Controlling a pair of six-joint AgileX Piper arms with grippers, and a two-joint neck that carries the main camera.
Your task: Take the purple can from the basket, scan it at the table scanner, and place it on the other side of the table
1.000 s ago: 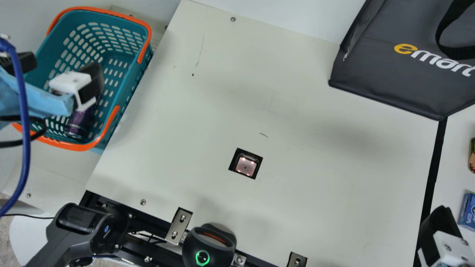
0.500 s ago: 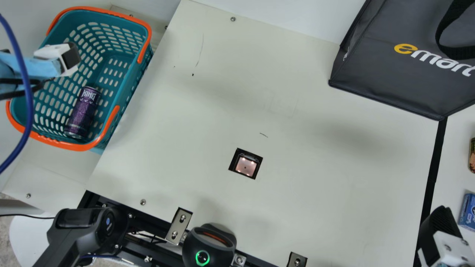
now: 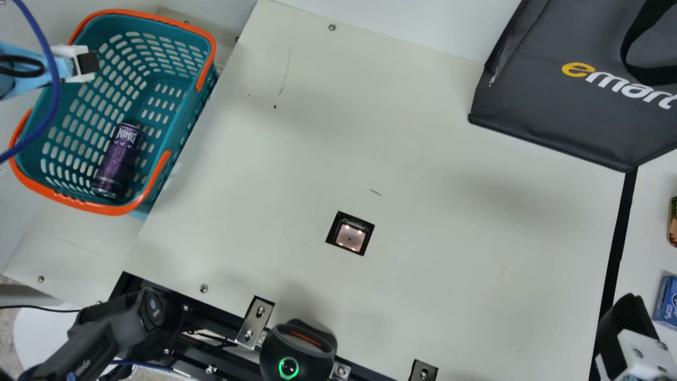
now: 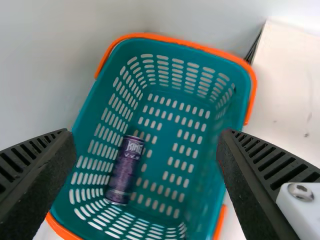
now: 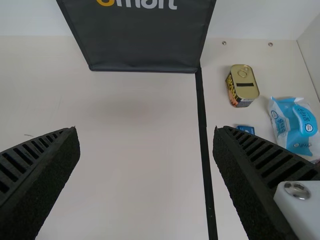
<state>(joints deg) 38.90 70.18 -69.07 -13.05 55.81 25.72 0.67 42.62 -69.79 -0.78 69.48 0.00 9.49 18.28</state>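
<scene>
The table scanner (image 3: 350, 237) sits set into the table (image 3: 433, 296). Left of it stands the basket (image 3: 180, 135), with the can (image 3: 117, 164) lying inside. Behind and to its right is the bag (image 3: 550, 90); directly before it (right at the table's near edge) is a device (image 3: 299, 352). To its right runs a strip (image 3: 616, 238), and beyond that lie a tin (image 5: 242, 86), a box (image 3: 667, 301) and a packet (image 5: 295, 125).

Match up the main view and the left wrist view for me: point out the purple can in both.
Main view: far left, the purple can lies in the lower half of the basket.
Left wrist view: the can shows between the spread fingers of the left end effector, closer to the finger farther from the table.
Shared landmark: the teal basket with orange handles.
</scene>
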